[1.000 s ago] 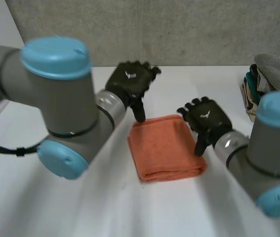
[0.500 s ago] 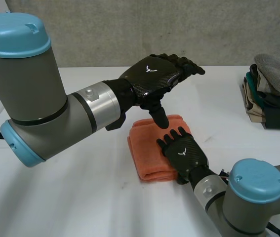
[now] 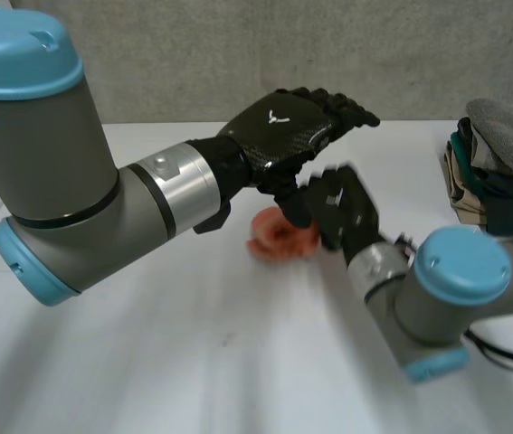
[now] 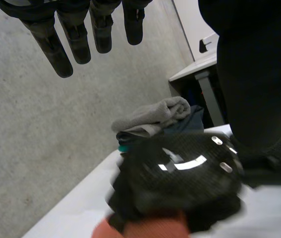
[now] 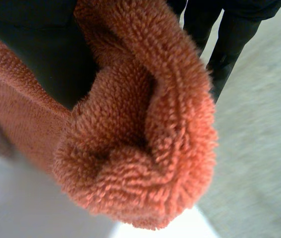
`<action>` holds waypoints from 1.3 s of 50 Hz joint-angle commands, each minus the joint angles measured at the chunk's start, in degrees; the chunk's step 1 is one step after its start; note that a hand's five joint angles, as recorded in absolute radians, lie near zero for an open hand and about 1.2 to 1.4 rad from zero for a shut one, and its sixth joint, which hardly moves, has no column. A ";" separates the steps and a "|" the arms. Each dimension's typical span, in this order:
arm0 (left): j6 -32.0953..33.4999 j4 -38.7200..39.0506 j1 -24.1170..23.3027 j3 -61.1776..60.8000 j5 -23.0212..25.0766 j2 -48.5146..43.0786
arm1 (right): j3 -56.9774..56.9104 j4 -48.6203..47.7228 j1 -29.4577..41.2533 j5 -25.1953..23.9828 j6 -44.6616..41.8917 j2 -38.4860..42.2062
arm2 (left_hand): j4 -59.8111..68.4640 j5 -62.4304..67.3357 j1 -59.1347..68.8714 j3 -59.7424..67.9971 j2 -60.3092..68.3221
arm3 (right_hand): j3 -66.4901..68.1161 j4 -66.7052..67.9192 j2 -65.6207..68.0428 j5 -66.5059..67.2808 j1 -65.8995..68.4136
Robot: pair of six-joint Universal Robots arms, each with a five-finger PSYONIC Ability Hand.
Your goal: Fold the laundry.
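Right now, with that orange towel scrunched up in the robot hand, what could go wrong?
1. The orange towel is bunched in the right robot hand, so it may land crumpled instead of neatly folded.
2. The left robot hand hovers open just above the right one, so the two might bump.
3. The grip looks to be on a wad of cloth, so the towel could slip out.

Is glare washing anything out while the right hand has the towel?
Left wrist view: bright reflections streak the right hand's glossy back, while the orange towel under it is evenly lit. Head view: mild sheen on the left hand's back. Right wrist view: no glare, and the towel's pile is evenly lit.
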 commanded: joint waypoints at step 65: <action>-5.71 2.43 -0.30 -0.60 -0.21 1.91 | -35.77 35.40 -62.63 -19.35 19.87 0.89 | -0.58 -1.73 1.04 -1.26 -0.97 | -55.18 -58.20 -55.02 -50.14 -46.49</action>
